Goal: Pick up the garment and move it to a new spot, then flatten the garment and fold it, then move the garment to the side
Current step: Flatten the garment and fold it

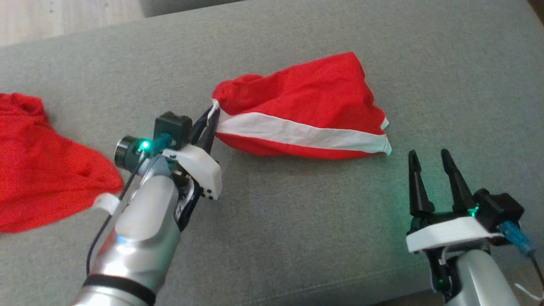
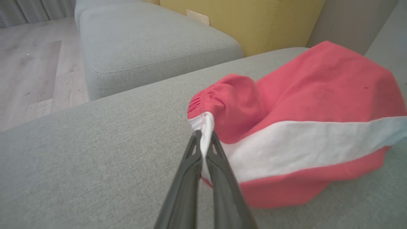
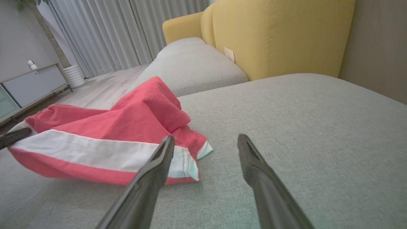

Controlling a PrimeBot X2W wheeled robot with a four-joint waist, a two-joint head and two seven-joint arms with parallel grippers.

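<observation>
The garment (image 1: 306, 106) is a crumpled red piece with a white stripe, lying on the grey couch cushion (image 1: 297, 221). My left gripper (image 1: 211, 111) is shut on the garment's left end, pinching the white band at the waist edge. In the left wrist view the two dark fingers (image 2: 203, 140) meet on the white hem of the garment (image 2: 318, 105). My right gripper (image 1: 428, 154) stands open just below the garment's right corner, not touching it. In the right wrist view its spread gripper (image 3: 206, 140) sits beside the garment's white-edged corner (image 3: 187, 162).
A second red cloth (image 1: 38, 170) lies at the cushion's left edge. A neighbouring grey cushion (image 2: 149, 44) and a yellow backrest (image 3: 279, 35) stand beyond. Wooden floor (image 2: 28, 63) lies past the couch. Curtains (image 3: 127, 31) and a low cabinet (image 3: 31, 82) are far off.
</observation>
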